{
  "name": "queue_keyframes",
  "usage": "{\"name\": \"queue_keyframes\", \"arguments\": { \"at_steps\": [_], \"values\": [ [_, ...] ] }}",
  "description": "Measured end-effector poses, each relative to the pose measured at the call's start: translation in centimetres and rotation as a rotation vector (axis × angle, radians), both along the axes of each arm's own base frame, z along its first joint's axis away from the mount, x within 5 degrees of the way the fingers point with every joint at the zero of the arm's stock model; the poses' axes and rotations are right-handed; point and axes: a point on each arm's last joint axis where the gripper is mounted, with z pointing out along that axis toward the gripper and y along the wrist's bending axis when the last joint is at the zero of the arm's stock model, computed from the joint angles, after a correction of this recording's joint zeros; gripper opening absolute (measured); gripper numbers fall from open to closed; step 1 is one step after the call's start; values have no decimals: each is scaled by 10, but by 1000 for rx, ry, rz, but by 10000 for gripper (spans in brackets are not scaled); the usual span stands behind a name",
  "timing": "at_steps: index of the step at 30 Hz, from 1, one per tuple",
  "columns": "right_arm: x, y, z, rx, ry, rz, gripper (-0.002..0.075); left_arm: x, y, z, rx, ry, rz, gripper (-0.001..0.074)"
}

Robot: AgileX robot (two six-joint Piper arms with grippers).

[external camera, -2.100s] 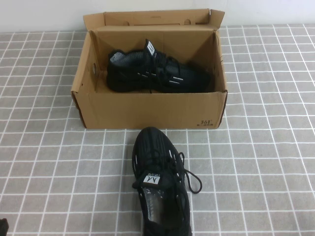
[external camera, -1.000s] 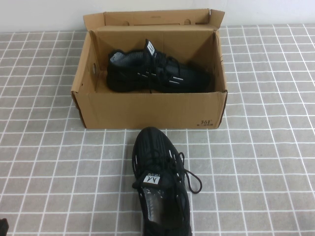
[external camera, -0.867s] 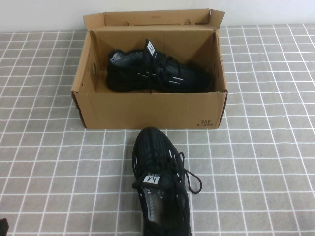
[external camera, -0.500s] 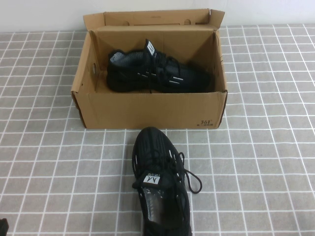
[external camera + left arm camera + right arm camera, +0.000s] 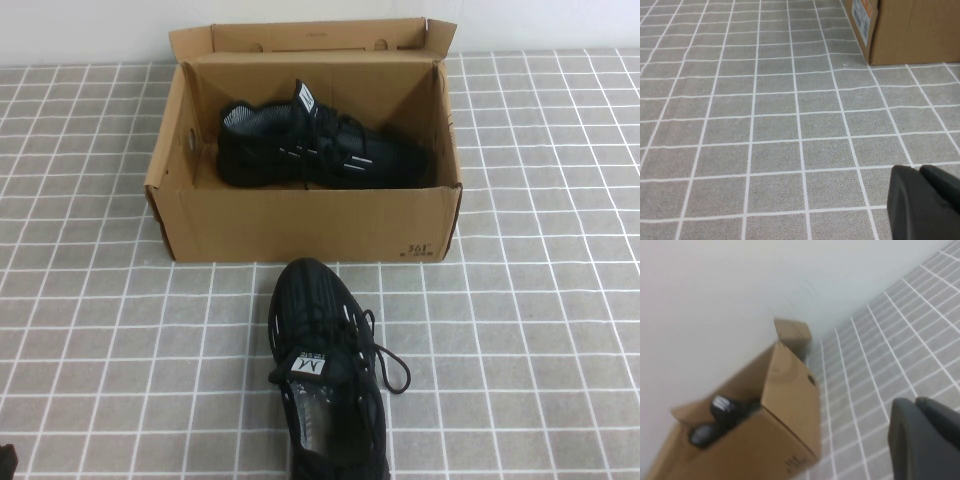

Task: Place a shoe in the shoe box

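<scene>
A black knit shoe lies on the tiled table just in front of the brown cardboard shoe box, toe towards the box, laces loose. A matching shoe lies on its side inside the box, also seen in the right wrist view. My left gripper is shut and empty, low over the tiles off the left of the box; only a dark tip of the left gripper shows in the high view's near-left corner. My right gripper is shut and empty, off to the right of the box, outside the high view.
The box lid flap stands open against the white back wall. Grey tiled table surface stretches on both sides of the box and shoe.
</scene>
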Motion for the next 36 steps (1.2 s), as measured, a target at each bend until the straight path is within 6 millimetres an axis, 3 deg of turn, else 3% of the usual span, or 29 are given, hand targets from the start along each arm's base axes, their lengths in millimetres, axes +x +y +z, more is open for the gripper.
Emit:
{"name": "queue_keyframes", "arguments": {
  "at_steps": [6,10,14,17,23,28,36],
  "values": [
    [0,-1,3,148,-13,-10,-16,0,0,0,0,0,0,-1],
    [-3,11,2,146,65,114,-16,0,0,0,0,0,0,-1],
    [-10,24,36,39,124,271,-16,0,0,0,0,0,0,-1],
    [-9,31,59,-108,265,379,-15,0,0,0,0,0,0,-1],
    [12,30,91,-338,583,498,-15,0,0,0,0,0,0,-1],
    [42,28,105,-444,721,554,-15,0,0,0,0,0,0,-1],
    [97,50,105,-494,868,731,-15,0,0,0,0,0,0,-1]
  ]
}}
